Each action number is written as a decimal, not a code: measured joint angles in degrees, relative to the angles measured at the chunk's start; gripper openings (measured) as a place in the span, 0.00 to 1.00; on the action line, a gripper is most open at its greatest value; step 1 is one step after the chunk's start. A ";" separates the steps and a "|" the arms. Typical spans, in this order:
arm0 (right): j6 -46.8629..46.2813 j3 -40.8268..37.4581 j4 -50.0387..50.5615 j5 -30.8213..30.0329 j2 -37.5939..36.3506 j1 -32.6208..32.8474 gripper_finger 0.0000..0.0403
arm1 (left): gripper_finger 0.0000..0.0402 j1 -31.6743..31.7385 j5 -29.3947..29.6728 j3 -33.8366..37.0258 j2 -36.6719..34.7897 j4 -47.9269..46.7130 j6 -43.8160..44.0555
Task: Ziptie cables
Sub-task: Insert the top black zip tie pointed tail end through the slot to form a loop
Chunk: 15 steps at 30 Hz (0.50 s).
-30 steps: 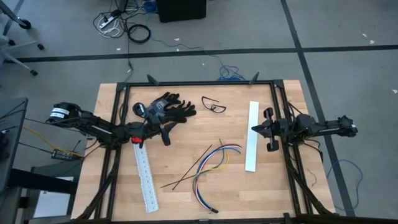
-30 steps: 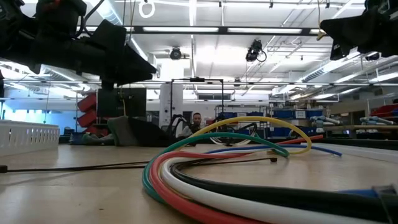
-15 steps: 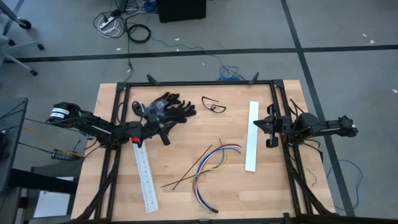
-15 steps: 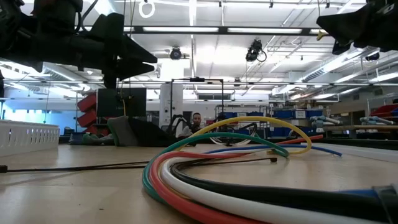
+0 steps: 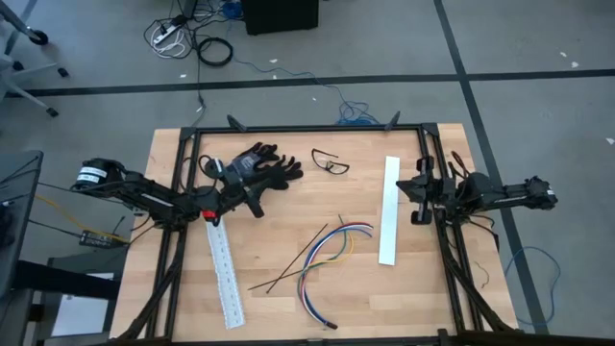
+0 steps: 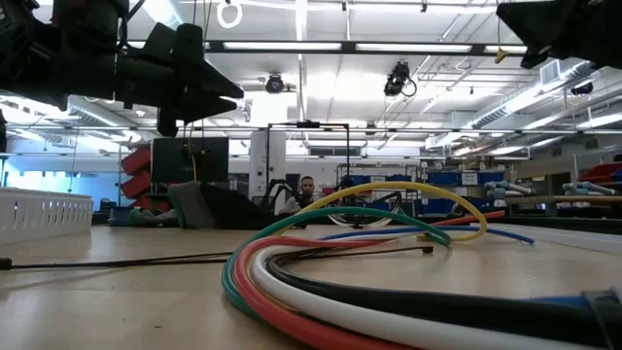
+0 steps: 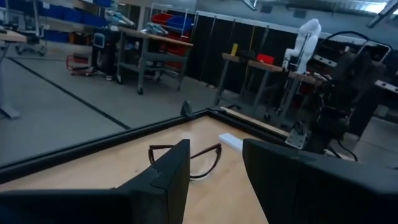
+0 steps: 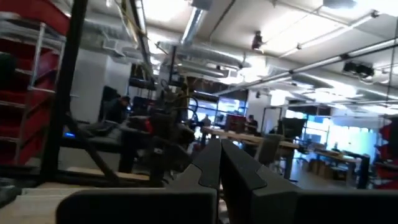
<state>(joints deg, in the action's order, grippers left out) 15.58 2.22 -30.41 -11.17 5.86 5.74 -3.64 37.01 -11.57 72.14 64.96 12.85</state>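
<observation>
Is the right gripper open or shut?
Shut. In the right wrist view the right gripper shows its two fingers pressed together, nothing between them.

This is a large robotics lab or industrial workshop. A wooden worktop [image 5: 288, 279] in a black metal frame stands on a grey concrete floor [image 5: 538, 58] crossed by dark tape lines. Beyond it, the low view shows an open ceiling with strip lights [image 6: 301, 87], exposed ducts and hung cameras. Benches, blue storage bins [image 6: 466, 179], red shelving [image 8: 25, 68] and black partition panels [image 7: 249, 46] fill the room.
</observation>
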 joint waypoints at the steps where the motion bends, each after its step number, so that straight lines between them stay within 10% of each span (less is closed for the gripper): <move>1: -1.58 0.00 -1.21 1.80 0.50 0.00 0.02 | 0.35 0.01 0.00 0.00 0.00 0.01 -0.37; 15: -2.06 0.04 -4.90 10.37 6.74 0.04 0.02 | 0.35 0.00 0.00 -0.01 0.00 -0.07 -0.58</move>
<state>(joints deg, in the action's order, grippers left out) 13.53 2.26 -35.31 -0.80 12.60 5.78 -3.64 37.01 -11.58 72.14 64.88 12.27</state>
